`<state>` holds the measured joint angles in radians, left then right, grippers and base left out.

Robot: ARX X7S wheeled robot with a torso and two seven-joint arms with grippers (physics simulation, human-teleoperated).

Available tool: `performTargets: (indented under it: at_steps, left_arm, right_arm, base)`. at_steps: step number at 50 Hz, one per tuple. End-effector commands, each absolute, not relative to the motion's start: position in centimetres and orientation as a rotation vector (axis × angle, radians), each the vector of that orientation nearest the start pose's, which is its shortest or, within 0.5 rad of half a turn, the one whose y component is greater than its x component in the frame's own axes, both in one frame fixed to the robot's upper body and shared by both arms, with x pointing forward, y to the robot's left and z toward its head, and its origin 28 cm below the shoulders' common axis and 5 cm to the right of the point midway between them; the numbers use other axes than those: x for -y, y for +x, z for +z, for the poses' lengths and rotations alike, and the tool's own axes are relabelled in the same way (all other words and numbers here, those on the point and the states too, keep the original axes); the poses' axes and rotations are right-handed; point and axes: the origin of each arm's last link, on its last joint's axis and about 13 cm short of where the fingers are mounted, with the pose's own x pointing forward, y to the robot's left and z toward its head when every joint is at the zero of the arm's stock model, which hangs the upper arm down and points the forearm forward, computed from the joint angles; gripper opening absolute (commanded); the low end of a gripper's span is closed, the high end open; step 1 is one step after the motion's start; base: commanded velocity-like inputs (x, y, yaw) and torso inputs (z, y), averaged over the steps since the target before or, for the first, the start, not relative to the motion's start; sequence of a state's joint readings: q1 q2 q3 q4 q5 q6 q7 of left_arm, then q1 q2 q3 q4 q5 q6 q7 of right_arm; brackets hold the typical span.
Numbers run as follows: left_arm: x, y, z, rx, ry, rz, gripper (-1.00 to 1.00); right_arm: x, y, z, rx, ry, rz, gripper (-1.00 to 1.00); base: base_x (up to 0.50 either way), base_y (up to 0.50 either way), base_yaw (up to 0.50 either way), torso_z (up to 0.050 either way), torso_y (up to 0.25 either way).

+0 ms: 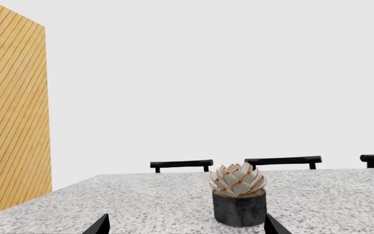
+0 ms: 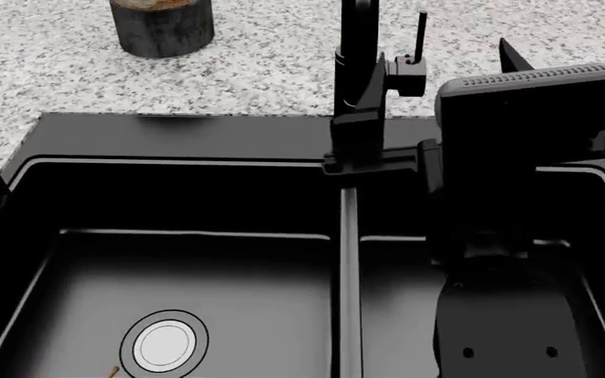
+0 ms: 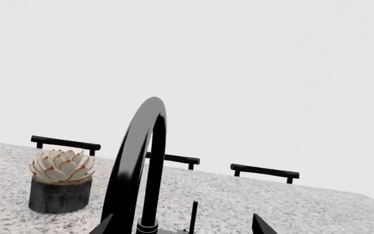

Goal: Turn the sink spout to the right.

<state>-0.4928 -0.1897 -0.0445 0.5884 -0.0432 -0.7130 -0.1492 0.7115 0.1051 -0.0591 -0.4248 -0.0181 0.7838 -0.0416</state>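
Observation:
The sink spout (image 2: 358, 47) is a slim black tube rising from a thicker base (image 2: 355, 134) at the back rim of the black double-basin sink (image 2: 176, 130). In the right wrist view the spout (image 3: 138, 161) arches toward the camera. My right gripper (image 3: 181, 226) is open, with its jaws on either side of the spout and the thin lever handle (image 3: 194, 217), touching neither. One right fingertip (image 2: 507, 49) shows to the right of the lever (image 2: 421, 35). My left gripper (image 1: 187, 228) is open and empty above the counter, facing a succulent pot (image 1: 239, 200).
The succulent pot (image 2: 161, 27) stands on the speckled counter behind the sink's left basin. A silver drain (image 2: 164, 345) lies in the left basin, well away from the divider (image 2: 350, 260). Black chair backs (image 3: 265, 171) line the counter's far edge. A wooden wall panel (image 1: 11, 107) stands beside the counter.

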Motion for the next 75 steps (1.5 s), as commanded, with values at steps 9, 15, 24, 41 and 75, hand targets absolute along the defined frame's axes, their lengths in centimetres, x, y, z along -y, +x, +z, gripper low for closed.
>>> performTargets:
  at_steps: [9,15,24,41,75]
  left_arm:
    - [-24.9,25.7,20.5,0.379,0.105,0.233,1.0]
    - [-24.9,25.7,20.4,0.374,0.102,0.222,1.0]
    - [-24.9,25.7,20.4,0.372,0.114,0.221,1.0]
    - [-24.8,25.7,20.4,0.37,0.116,0.223,1.0]
    - [-24.7,25.5,20.5,0.389,0.137,0.23,1.0]
  right_arm:
    - [8.8,30.1,22.6,0.334,-0.098,0.101,1.0]
    - [8.2,30.4,22.1,0.318,-0.071,0.124,1.0]
    - [7.3,30.6,21.2,0.271,-0.042,0.164,1.0]
    - [7.2,31.5,21.5,0.255,-0.036,0.133,1.0]
    - [7.0,34.4,20.5,0.237,-0.037,0.143,1.0]
  base:
    - [0.0,0.0,0.0,0.0,0.0]
    - [0.0,0.0,0.0,0.0,0.0]
    - [0.0,0.0,0.0,0.0,0.0]
    - [0.0,0.0,0.0,0.0,0.0]
    - [0.0,0.0,0.0,0.0,0.0]
